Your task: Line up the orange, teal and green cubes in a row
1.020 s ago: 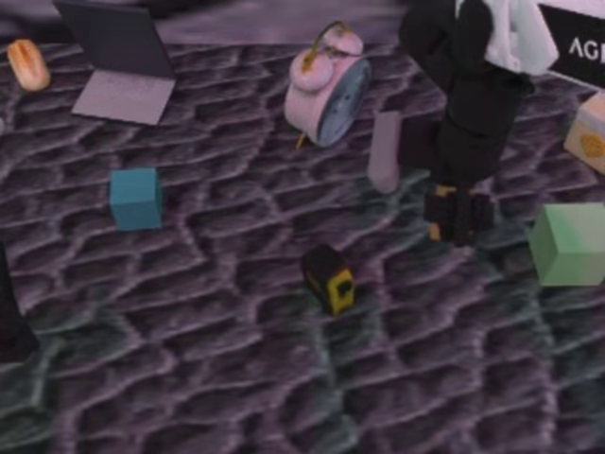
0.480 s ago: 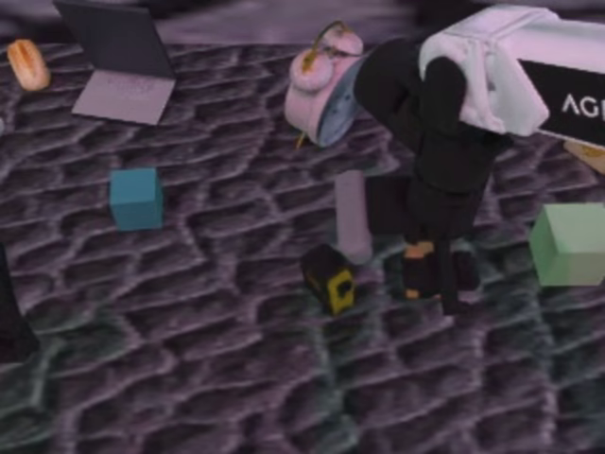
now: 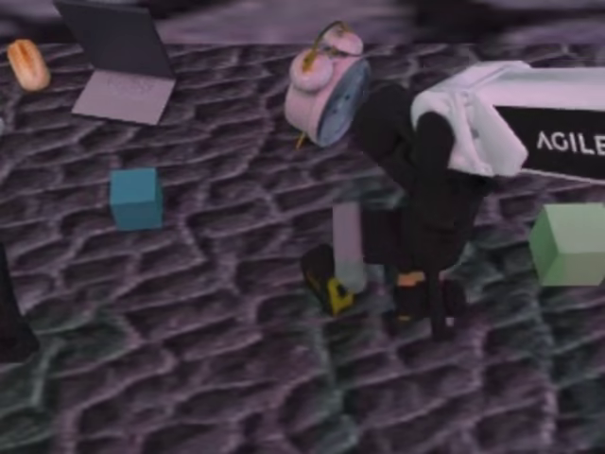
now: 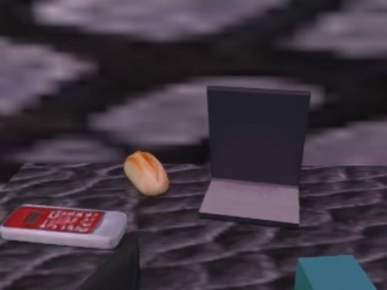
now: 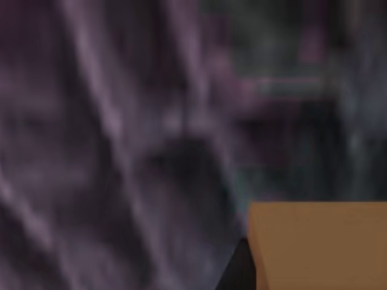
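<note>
Showing as a plain matte orange block, the orange cube (image 5: 317,244) fills the lower right of the right wrist view, flat-faced, edges sharp; in the top view only a sliver of it is visible, lower centre-right of the frame. Right gripper (image 3: 423,301) is pinched on it, dark fingers on either side, just right of the small black-and-yellow block (image 3: 328,279). Teal cube (image 3: 135,198): mid-sized, matte teal-blue, sits alone mid-left of the top view. Green cube (image 3: 569,243): largest, pale mint, at the right edge, cut by the frame, near the right arm. Pink alarm clock (image 3: 326,88) upper centre. Laptop (image 3: 121,61) open, upper left; bread roll (image 3: 27,63) beside it. Left arm parked at the left edge, only one of the fingers visible, cannot tell their state.
</note>
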Controlling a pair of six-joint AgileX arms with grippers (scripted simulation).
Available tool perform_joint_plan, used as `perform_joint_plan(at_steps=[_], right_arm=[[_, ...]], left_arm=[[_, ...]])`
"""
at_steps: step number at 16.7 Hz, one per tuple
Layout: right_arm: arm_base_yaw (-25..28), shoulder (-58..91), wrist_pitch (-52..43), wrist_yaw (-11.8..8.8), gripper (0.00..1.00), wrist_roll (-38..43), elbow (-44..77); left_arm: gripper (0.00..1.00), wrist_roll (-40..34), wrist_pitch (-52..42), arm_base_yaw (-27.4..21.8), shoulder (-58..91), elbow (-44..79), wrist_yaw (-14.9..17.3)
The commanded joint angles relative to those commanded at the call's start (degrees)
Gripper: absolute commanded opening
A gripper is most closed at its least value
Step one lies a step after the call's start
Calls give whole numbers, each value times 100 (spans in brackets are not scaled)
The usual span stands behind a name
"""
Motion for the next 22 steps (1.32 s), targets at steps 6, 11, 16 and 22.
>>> perform_joint_plan(at_steps=[6, 11, 16, 22], right_arm=[[20, 146, 431, 5, 0, -13, -291], [20, 146, 431, 5, 30, -13, -291], [20, 146, 431, 5, 68, -13, -291], [20, 146, 431, 5, 100, -13, -291]], left_arm=[[100, 0, 0, 0, 0, 0, 0], [100, 0, 0, 0, 0, 0, 0], [100, 0, 0, 0, 0, 0, 0], [100, 0, 0, 0, 0, 0, 0]])
